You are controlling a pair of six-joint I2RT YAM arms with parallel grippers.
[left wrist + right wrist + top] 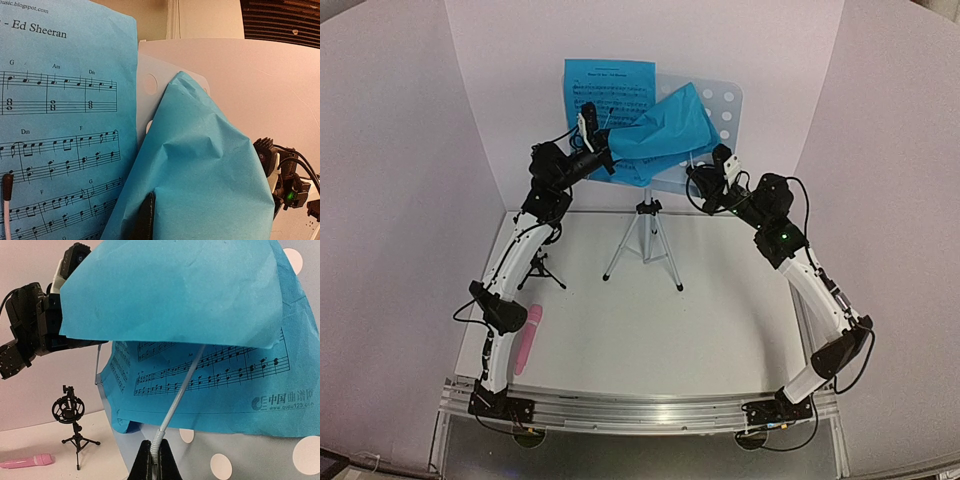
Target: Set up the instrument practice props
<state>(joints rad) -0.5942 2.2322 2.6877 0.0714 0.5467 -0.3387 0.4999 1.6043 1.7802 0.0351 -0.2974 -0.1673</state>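
Music stand (725, 105) stands rear-centre on the table (720, 320). Upright page (610, 85) rests on it. Folded page (670, 130) droops, its edge clamped in the left gripper (144, 220) jaws. Right gripper (154, 460) jaws pinch the wire page-holder (180, 390). Mic stand (542, 268) and pink microphone (528, 340) sit apart at the table's left.

creased matt paper pages (200, 165), smooth pale music stand (265, 460), shiny metal tripod (646, 235)

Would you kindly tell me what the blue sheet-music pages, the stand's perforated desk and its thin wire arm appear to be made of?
Sheet-music pages: thin matte paper; one flops over, creased.
Perforated desk: probably painted metal or plastic, smooth pale blue with punched round holes.
Wire arm: seemingly metal, slim, pale, coiled at its base.
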